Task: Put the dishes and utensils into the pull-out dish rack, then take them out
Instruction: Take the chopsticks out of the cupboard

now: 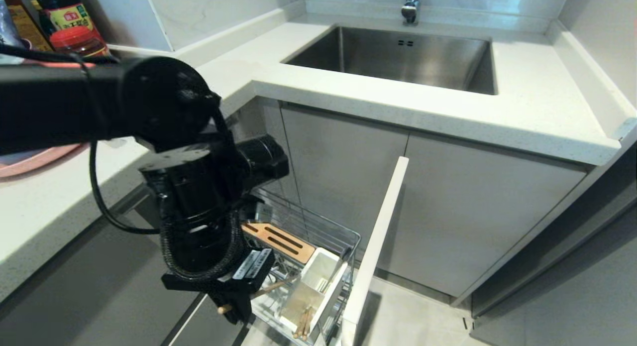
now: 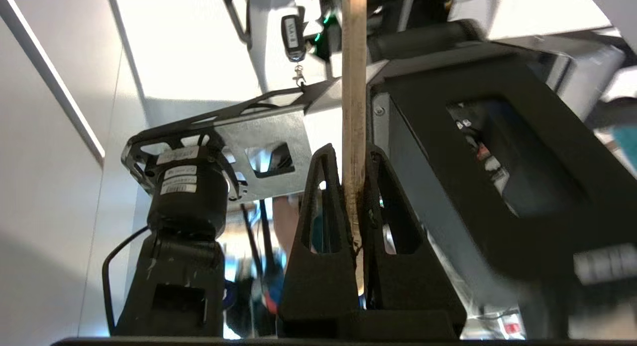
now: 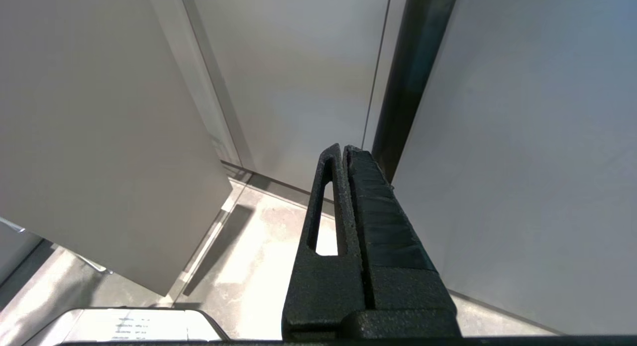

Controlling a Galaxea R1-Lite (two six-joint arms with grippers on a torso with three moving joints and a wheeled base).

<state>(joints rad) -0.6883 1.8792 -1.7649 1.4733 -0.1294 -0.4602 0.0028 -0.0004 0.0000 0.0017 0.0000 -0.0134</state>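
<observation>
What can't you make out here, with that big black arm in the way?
- Head view: left arm covers most of the dish rack and pink plate.
- Head view: left gripper hides the middle of its chopstick.
- Left wrist view: chopstick tip cut off.
- Right gripper: only in its wrist view.

Even, soft light fills the head view; the white tabletop (image 1: 522, 107) is bright and straight lines bow toward the edges. The left wrist view has blown-out glare upper left and blur at right.
</observation>
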